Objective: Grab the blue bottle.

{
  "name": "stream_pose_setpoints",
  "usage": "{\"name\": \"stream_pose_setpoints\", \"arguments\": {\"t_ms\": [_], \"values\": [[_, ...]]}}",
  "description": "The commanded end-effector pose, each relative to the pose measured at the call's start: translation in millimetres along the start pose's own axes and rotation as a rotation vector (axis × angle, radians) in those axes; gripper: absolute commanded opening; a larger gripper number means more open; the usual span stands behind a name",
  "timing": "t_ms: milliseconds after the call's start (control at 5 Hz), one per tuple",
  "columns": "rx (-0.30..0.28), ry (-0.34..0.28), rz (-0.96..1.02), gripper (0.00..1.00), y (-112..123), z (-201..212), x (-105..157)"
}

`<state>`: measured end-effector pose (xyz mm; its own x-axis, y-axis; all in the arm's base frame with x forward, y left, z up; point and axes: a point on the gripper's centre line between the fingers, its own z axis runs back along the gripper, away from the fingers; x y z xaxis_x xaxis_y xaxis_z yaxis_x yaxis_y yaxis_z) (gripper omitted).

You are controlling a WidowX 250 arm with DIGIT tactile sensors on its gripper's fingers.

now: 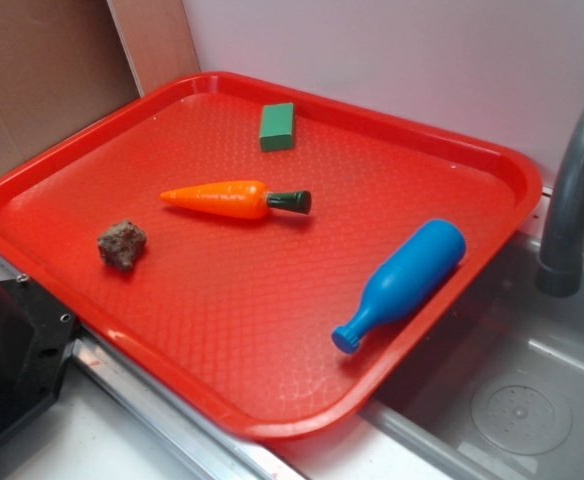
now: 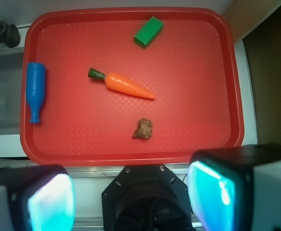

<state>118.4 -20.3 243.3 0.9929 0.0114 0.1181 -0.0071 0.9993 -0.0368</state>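
A smooth plastic blue bottle (image 1: pixel 405 280) (image 2: pixel 35 90) — cylindrical body, narrow neck, flared cap — lies on its side against the rim of a pebble-textured red tray (image 1: pixel 272 330) (image 2: pixel 188 120). Well apart lie a glossy carrot (image 1: pixel 234 199) (image 2: pixel 123 84), a green block (image 1: pixel 277 126) (image 2: pixel 148 32) and a rough brown lump (image 1: pixel 121 244) (image 2: pixel 143 128). The gripper (image 2: pixel 131 192) hangs released — fingers spread, empty.

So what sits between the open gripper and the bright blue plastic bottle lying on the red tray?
In the wrist view, only the red tray and its near rim lie between the gripper and the blue bottle.
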Motion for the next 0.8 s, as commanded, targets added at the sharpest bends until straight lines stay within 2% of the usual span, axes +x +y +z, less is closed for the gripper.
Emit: {"name": "stream_pose_setpoints", "arguments": {"t_ms": [0, 200, 400, 600], "values": [[0.000, 0.000, 0.000, 1.00, 0.0, 0.0, 0.0], [-0.023, -0.060, -0.054, 1.00, -29.4, -53.3, 15.1], [-0.086, -0.224, -0.020, 1.00, -74.4, -76.1, 50.7], [-0.079, -0.176, -0.021, 1.00, -106.0, -103.3, 77.3]]}}
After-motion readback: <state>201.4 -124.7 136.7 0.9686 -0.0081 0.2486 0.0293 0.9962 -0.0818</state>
